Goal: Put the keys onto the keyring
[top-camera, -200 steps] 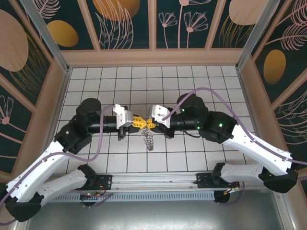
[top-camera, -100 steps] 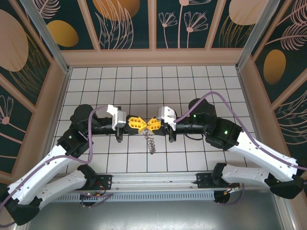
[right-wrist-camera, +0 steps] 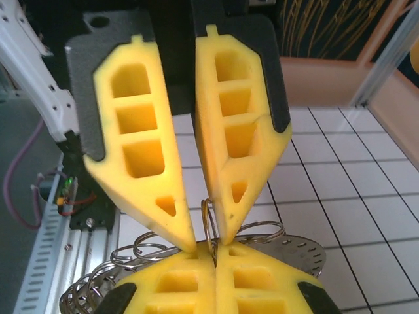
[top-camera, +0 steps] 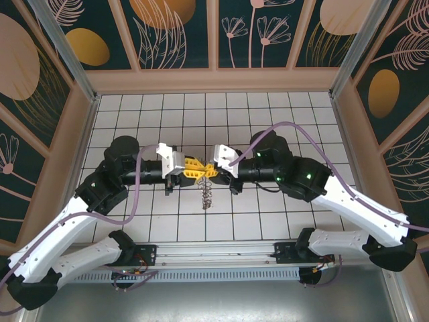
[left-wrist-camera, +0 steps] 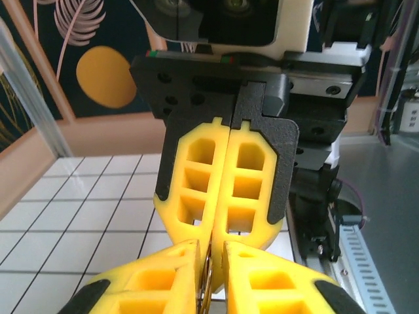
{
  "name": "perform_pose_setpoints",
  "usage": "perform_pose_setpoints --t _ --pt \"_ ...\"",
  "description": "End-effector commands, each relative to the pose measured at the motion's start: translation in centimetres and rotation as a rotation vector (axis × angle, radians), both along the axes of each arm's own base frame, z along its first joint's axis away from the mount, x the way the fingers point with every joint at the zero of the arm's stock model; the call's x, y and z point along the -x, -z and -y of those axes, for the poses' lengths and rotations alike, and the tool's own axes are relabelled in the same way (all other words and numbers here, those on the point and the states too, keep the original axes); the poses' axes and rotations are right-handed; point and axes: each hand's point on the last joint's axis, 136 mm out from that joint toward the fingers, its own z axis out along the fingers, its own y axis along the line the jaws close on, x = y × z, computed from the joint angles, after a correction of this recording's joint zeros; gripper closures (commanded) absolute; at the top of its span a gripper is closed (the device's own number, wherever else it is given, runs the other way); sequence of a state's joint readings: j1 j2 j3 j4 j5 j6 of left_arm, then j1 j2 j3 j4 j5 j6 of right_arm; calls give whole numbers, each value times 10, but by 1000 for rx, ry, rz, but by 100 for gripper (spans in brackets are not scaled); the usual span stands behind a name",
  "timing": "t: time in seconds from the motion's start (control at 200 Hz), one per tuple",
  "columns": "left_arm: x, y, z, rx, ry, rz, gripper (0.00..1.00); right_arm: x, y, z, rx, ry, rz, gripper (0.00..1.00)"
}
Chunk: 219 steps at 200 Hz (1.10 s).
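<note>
Both grippers meet tip to tip above the middle of the tiled floor. My right gripper (right-wrist-camera: 215,254) is shut on a thin wire ring (right-wrist-camera: 207,212) that stands upright. This ring belongs to the keyring (right-wrist-camera: 298,252) (top-camera: 206,194), a grey metal disc edged with several small wire loops, which hangs below the fingers. My left gripper (left-wrist-camera: 211,245) faces it with its jaws a little apart. The same wire ring (left-wrist-camera: 210,281) stands in the gap between them without being pinched. The keys are hidden.
White tiled floor (top-camera: 268,114) lies inside wooden walls (top-camera: 214,80) at the back and both sides. A metal rail (top-camera: 214,258) carries the arm bases along the near edge. Purple cables (top-camera: 295,131) loop over both arms.
Both grippers have drawn in closer together than half a second ago, with the keyring still hanging between them. The left jaws have parted slightly from shut.
</note>
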State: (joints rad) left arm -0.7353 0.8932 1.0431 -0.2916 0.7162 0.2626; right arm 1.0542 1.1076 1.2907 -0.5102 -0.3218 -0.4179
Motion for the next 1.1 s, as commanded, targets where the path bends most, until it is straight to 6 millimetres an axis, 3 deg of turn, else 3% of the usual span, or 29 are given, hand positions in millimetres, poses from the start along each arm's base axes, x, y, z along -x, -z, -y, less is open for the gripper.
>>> perform_pose_setpoints --t 0.0,0.13,0.195,0.265,0.385,0.495,0.611,0.731,1.091 --pt "-6 29 -3 -136 -26 -6 84 -4 -19 4 1 9 66 100" --pt "-11 40 -1 -159 -37 -18 90 0 -31 5 -28 -10 80 100" --pt "-11 40 0 -148 -36 -19 100 3 -34 5 -39 -21 79 100" --pt "-10 36 0 -120 -33 -15 100 5 -37 5 -52 -29 80 100" --pt "-4 18 1 -29 -16 3 100 8 -38 5 -72 -40 75 100" --pt "6 -12 0 91 19 33 100 10 -36 6 -98 -40 61 100" --pt "14 -31 -3 185 43 54 100 16 -33 7 -135 -53 39 86" --pt "21 -50 -7 278 60 79 100 19 -31 8 -159 -60 20 82" --pt "23 -48 -5 310 88 57 100 21 -32 5 -179 -78 24 88"
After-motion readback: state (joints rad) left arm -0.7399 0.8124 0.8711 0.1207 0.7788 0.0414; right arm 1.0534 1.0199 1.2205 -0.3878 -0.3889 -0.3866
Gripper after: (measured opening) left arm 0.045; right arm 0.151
